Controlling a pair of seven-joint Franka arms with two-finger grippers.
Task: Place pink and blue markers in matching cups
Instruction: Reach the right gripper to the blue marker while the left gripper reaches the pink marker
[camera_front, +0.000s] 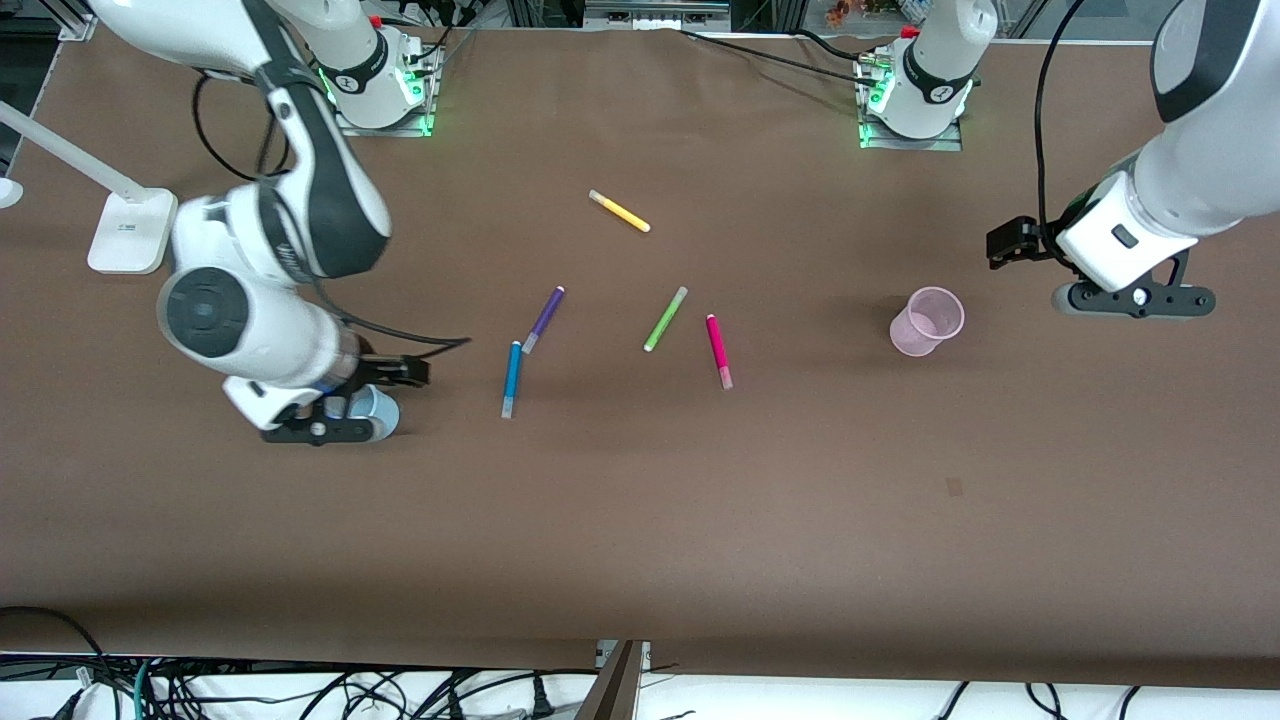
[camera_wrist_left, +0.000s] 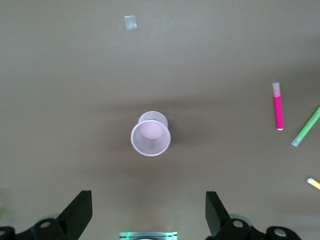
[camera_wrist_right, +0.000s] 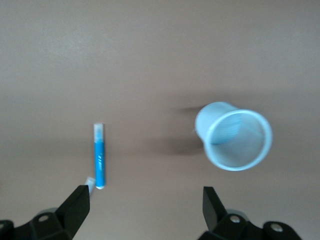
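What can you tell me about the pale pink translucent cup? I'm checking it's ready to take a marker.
The pale pink translucent plastic cup stands upright on the brown table, round rim up and empty, narrowing toward its base. It sits toward the left arm's end, apart from the magenta-pink marker lying nearest it. Nothing touches it but the table. The open left gripper hangs beside it, not around it.

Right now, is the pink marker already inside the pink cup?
No, the pink marker lies flat on the table, apart from the upright pink cup, which holds nothing.
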